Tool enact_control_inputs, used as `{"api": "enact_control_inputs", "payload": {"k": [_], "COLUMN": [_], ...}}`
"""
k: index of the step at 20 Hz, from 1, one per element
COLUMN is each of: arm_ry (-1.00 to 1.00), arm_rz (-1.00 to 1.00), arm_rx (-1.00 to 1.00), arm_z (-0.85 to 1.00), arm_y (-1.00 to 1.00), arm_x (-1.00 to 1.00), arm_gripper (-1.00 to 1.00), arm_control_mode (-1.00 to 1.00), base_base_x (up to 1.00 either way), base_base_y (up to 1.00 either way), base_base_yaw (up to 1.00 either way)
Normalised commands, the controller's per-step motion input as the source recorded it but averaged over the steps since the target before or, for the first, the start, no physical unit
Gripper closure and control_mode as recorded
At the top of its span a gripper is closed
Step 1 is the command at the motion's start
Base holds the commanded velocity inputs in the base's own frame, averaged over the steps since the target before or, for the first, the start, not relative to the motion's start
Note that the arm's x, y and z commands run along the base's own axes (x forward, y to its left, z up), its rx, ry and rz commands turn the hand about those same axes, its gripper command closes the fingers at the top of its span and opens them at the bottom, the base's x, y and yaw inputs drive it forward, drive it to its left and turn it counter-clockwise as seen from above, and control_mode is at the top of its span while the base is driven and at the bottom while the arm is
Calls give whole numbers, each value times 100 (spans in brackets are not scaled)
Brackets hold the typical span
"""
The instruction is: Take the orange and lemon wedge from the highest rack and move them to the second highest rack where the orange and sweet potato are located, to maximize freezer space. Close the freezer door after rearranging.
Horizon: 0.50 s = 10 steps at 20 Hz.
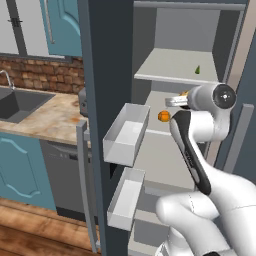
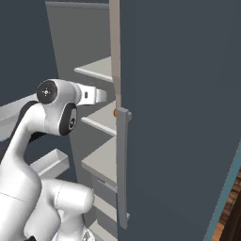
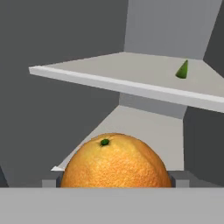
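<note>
The arm (image 1: 210, 150) is made up of rounded, glossy white shells joined by dark joints. A black band is seen running along the inner edge of one link, with small faint lettering on it. The joint cap near the wrist is finished as a dark grey disc with a pale ring and a small light centre. A flat light-grey flange with small dark marks is carried beyond it.
</note>
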Motion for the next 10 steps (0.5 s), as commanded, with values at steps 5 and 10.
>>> {"api": "enact_control_inputs", "payload": {"k": [5, 10], "arm_ry": [0, 0], "arm_rz": [0, 0], "arm_rx": [-2, 0], "arm_z": [-39, -35], "arm_y": [-3, -19], "arm_x": [18, 38], "arm_gripper": [100, 100], "arm_control_mode": [-100, -100], "base_base_x": [0, 0], "base_base_y": [0, 0], "base_base_yaw": [0, 0]}}
